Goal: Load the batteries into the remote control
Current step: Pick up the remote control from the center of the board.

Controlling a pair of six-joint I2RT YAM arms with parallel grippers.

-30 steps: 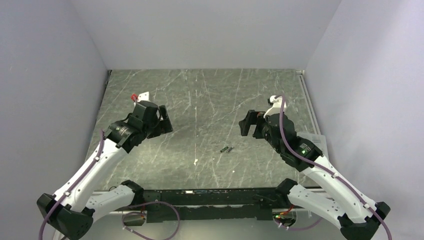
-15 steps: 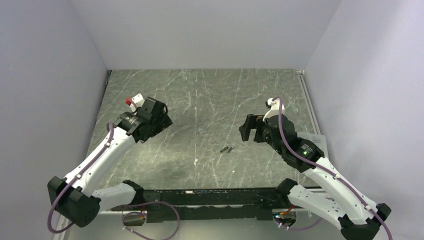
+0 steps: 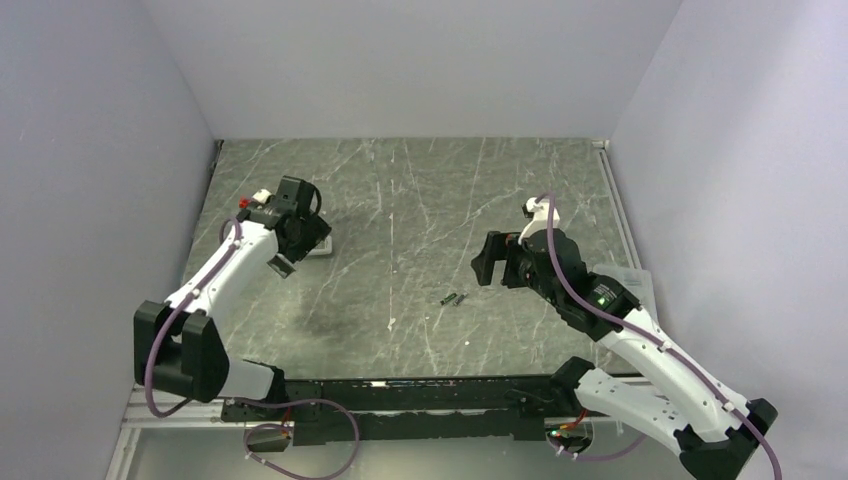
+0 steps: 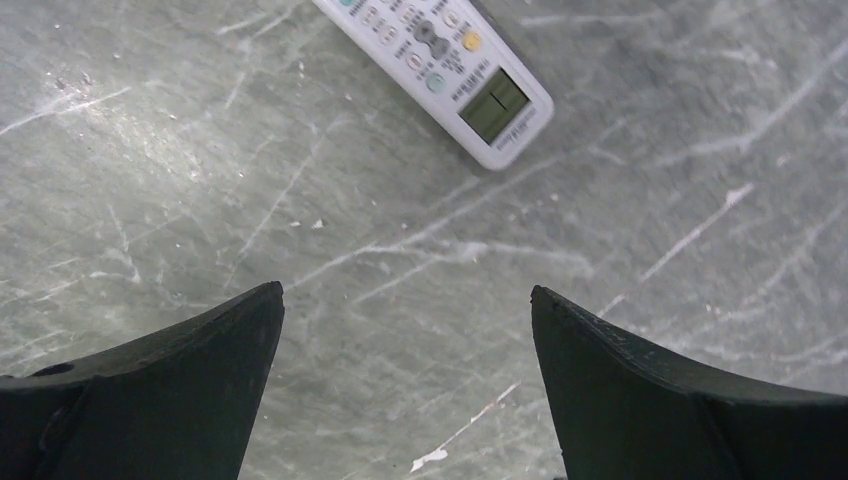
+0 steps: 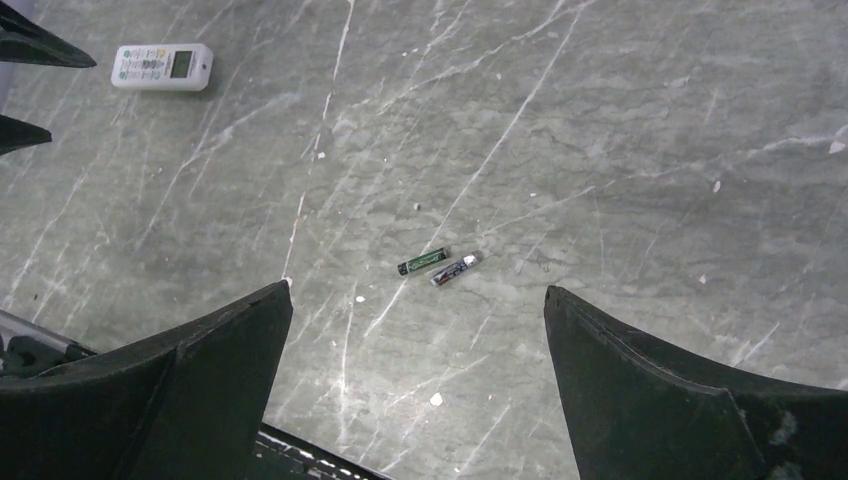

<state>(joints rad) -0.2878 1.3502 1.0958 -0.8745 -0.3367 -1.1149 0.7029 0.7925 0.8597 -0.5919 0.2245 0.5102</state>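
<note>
The remote control (image 4: 440,60) is a slim white bar lying face up, with its buttons and small display showing. It lies just beyond my open left gripper (image 4: 407,292), with bare table between the fingers. From above, the remote control (image 3: 322,249) peeks out beside the left gripper (image 3: 300,248). Two small dark batteries (image 3: 455,298) lie side by side mid-table. In the right wrist view one battery (image 5: 423,263) is green-labelled and the other (image 5: 455,268) has a silver tip. My right gripper (image 5: 418,290) hovers open above and short of them, and appears in the top view too (image 3: 490,263).
A clear plastic box (image 3: 632,281) sits at the table's right edge beside the right arm. Grey walls close in the left, back and right sides. The black base rail (image 3: 420,395) runs along the near edge. The left gripper's fingers (image 5: 30,45) show near the remote control (image 5: 160,66).
The left arm has folded in, and its gripper has swung back and tipped down beside the remote. The right gripper has drifted slightly left. The batteries have not moved.
</note>
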